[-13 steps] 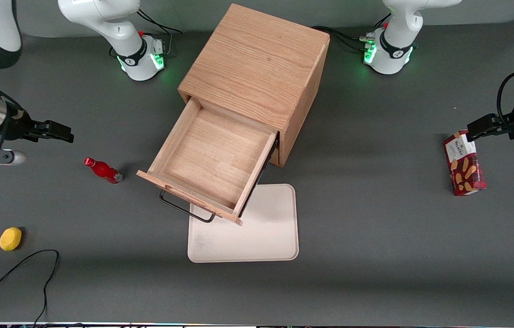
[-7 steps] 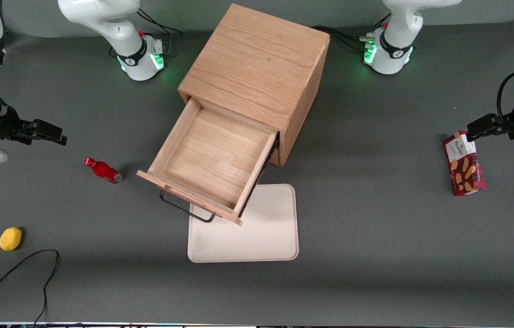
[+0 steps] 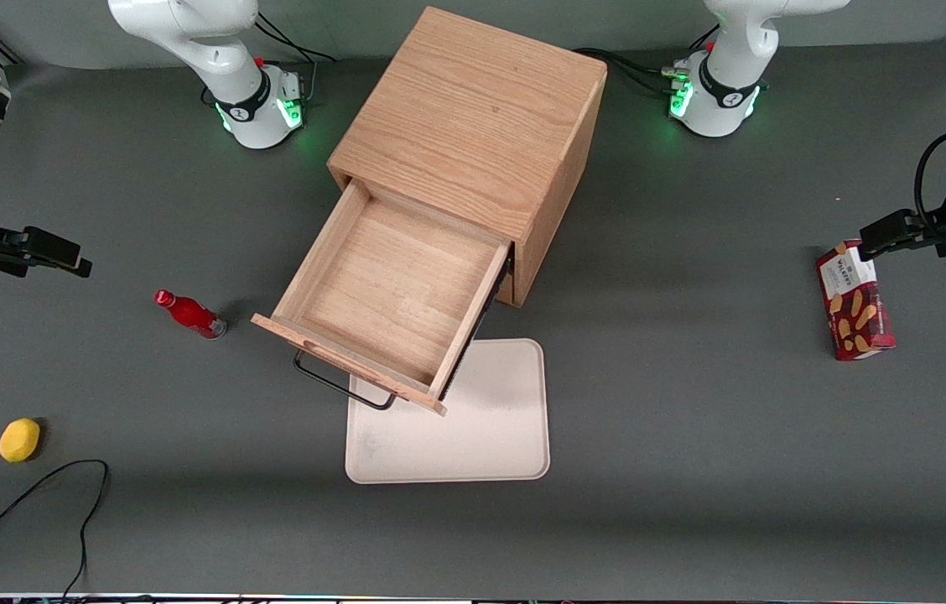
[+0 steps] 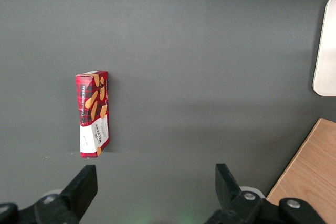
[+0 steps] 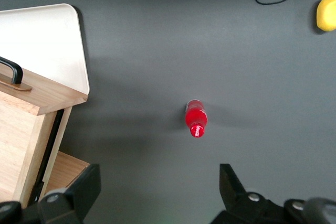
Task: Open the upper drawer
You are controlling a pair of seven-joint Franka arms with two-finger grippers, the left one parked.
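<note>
One upper drawer [image 3: 393,294] pulled out; gripper [image 3: 62,256] well apart, above table; jaws spread, empty

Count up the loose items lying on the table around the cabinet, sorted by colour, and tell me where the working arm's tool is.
Red: 2, the bottle and the biscuit box
Yellow: 1, the lemon-like object
Cream: 1, the tray
Total: 4
The upper drawer is pulled out and empty. The tool hangs open, holding nothing, toward the working arm's end of the table, well clear of the drawer.
</note>
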